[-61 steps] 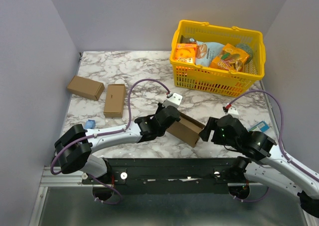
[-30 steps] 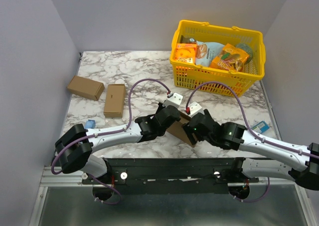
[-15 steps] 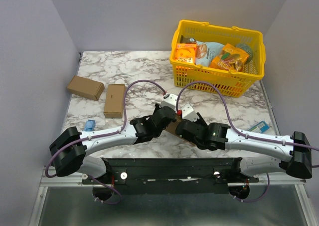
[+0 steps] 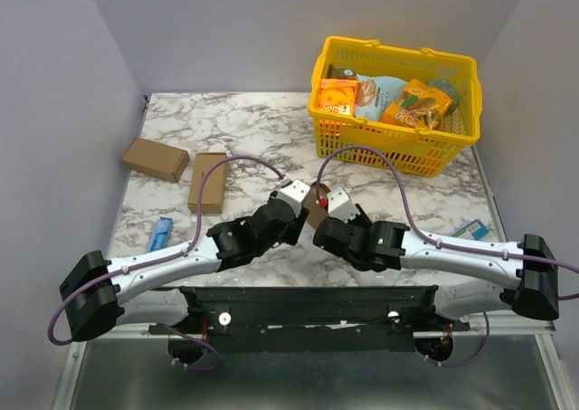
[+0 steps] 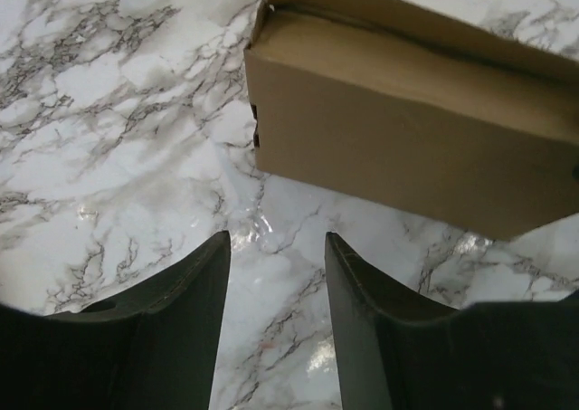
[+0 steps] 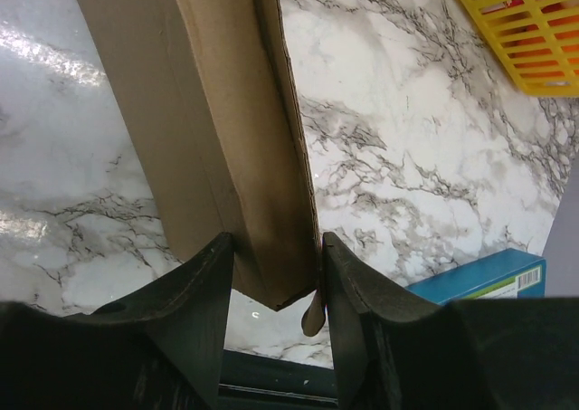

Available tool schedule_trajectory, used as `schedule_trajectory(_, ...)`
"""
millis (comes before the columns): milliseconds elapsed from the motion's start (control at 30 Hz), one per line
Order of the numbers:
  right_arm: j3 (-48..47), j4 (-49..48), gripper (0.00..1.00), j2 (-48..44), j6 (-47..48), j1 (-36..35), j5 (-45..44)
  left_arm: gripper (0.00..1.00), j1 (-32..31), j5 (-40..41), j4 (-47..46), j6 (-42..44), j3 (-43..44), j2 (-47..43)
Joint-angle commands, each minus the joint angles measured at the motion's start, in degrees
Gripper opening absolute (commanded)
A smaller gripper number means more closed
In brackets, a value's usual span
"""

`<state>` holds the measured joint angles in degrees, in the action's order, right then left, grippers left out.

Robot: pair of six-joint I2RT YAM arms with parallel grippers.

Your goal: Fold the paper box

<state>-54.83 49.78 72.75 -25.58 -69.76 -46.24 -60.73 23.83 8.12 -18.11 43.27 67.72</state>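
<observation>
The left fingers [image 5: 172,338] stand partly open and empty, just short of the paper box [image 5: 407,147]. The box lies at the centre of the desk [image 5: 109,111], between both arms. The right fingers [image 6: 181,338] clamp one end of it across its thin side. Risk: with one end gripped, a push may pivot the box or crush the cardboard wall.

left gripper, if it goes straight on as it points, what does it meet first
Probably the side of the paper box, just ahead of the open left gripper; depth is unclear.
</observation>
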Motion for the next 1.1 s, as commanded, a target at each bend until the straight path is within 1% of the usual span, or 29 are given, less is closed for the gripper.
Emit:
schedule_trajectory(0,-0.46,0.23,0.50,0.55,-1.40,0.23,-2.10,0.61,2.10,-8.89,2.51,-0.70,-2.30,-6.45)
schedule_trajectory(67,-0.37,-0.12,0.50,0.29,-1.05,0.23,-1.84,0.66,3.24,-10.90,2.43,-0.96,-3.18,-10.13)
schedule_trajectory(167,-0.02,-0.82,0.50,-0.15,-0.52,0.15,-1.75,0.71,7.02,-14.50,0.76,-2.45,-3.80,-13.13)
schedule_trajectory(233,0.16,-1.09,0.50,-0.42,-0.26,0.15,-1.84,0.73,10.96,-17.14,-1.17,-3.86,-3.19,-13.23)
schedule_trajectory(300,0.16,-1.61,0.50,-0.42,0.36,0.23,-1.84,0.77,13.43,-20.82,-3.97,-5.88,-2.49,-11.66)
schedule_trajectory(333,0.25,-1.70,0.50,-0.24,0.45,0.15,-1.75,0.78,15.45,-21.63,-4.86,-6.67,-1.35,-10.69)
schedule_trajectory(367,0.25,-1.70,0.50,-0.15,0.45,0.15,-1.66,0.81,16.25,-22.51,-5.74,-7.63,-0.65,-8.42)
schedule_trajectory(433,0.16,-1.70,0.50,0.02,0.53,0.15,-1.66,0.84,17.83,-24.53,-7.85,-9.75,1.72,-5.69)
schedule_trajectory(467,0.07,-1.62,0.50,0.20,0.53,0.23,-1.58,0.86,19.32,-26.10,-9.34,-10.45,2.52,-2.71)
schedule_trajectory(633,0.07,-1.44,0.50,0.29,0.27,0.06,-1.84,0.88,23.99,-33.40,-18.30,-17.55,5.60,5.65)
schedule_trajectory(700,-0.10,-1.26,0.50,0.64,0.18,-0.03,-1.66,0.88,25.39,-34.82,-22.42,-19.68,5.78,8.55)
schedule_trajectory(933,-0.45,-0.82,0.50,1.69,0.01,-0.12,-1.75,0.88,26.01,-38.95,-27.19,-22.84,10.43,17.87)
schedule_trajectory(1067,-0.63,-0.82,0.50,1.96,-0.08,-0.12,-1.58,0.86,26.01,-41.15,-28.86,-24.08,11.49,21.39)
